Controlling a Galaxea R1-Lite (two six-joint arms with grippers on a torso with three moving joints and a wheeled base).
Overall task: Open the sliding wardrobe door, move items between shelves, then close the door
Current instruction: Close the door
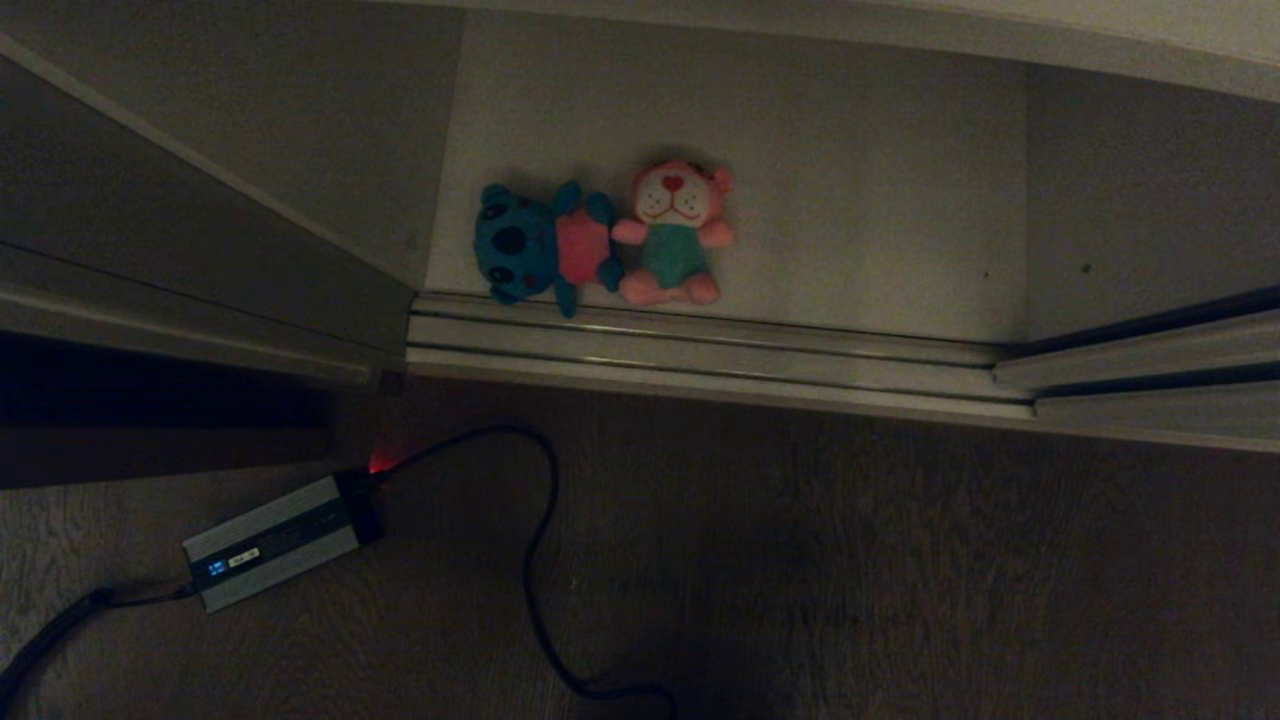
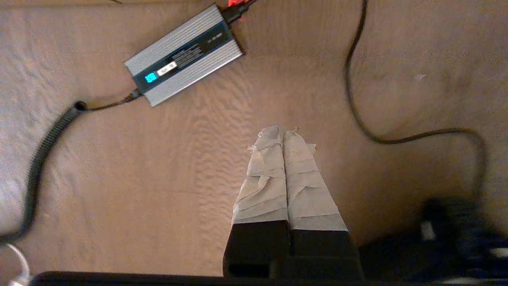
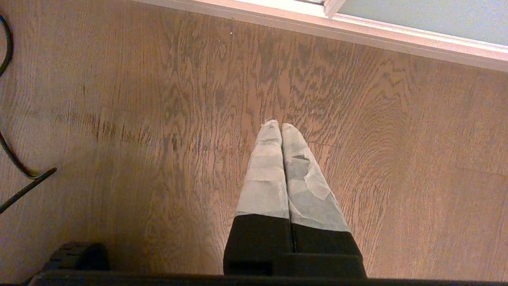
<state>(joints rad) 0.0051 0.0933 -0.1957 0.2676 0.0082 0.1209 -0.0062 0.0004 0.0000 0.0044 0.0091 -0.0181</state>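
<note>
The wardrobe stands open in the head view. Two plush items lie side by side on the off-white bottom shelf (image 1: 850, 200), close to the floor track (image 1: 700, 345): a teal-blue toy (image 1: 530, 245) with a pink shirt and a pink toy (image 1: 675, 235) with a teal shirt. The grey-green sliding wardrobe door (image 1: 250, 120) is at the opening's right. Neither arm shows in the head view. My left gripper (image 2: 282, 133) is shut and empty, hanging over the wooden floor. My right gripper (image 3: 280, 125) is also shut and empty above the floor.
A silver power adapter (image 1: 275, 540) with a lit display lies on the floor at the left, its black cable (image 1: 535, 560) looping across the boards. Another panel (image 1: 1150, 200) bounds the opening's left side. The pale wardrobe base (image 3: 357, 28) runs ahead of the right gripper.
</note>
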